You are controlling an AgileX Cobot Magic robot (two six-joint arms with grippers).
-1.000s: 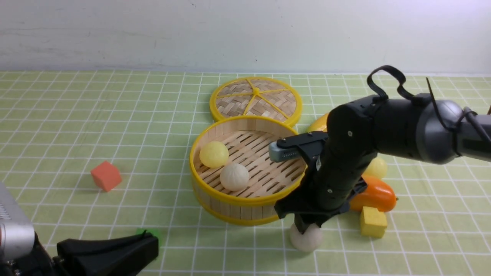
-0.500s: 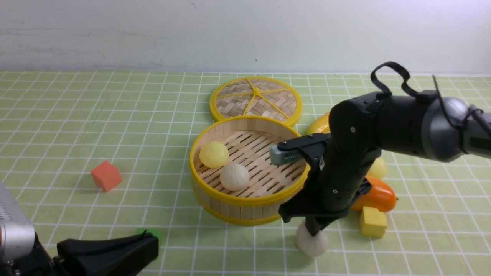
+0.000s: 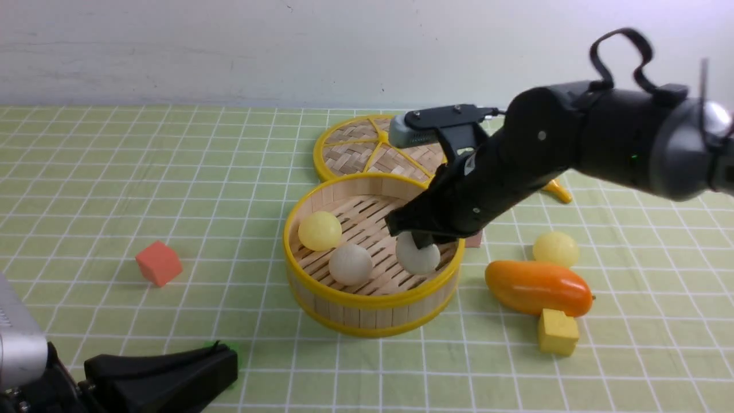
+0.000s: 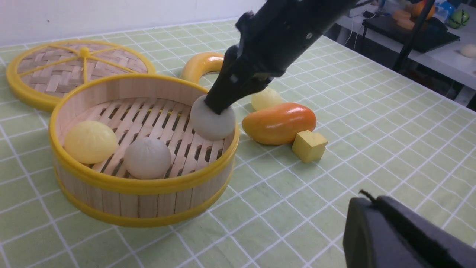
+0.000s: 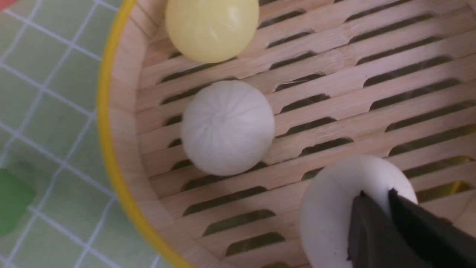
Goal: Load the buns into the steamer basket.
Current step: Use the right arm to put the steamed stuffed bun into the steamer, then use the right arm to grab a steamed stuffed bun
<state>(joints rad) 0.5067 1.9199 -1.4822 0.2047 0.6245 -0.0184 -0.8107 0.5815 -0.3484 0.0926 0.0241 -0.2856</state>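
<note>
1. Table: green grid cloth, white wall; right end effector grips white bun inside steamer basket; left end effector closed.
2. L wrist: dark side shelf w/ clutter.
3. R wrist: 2 other buns on slats.

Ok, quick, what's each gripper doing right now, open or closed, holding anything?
Left gripper: closed, nothing visibly held.
Right gripper: closed on an off-white bun, over the steamer basket.
</note>
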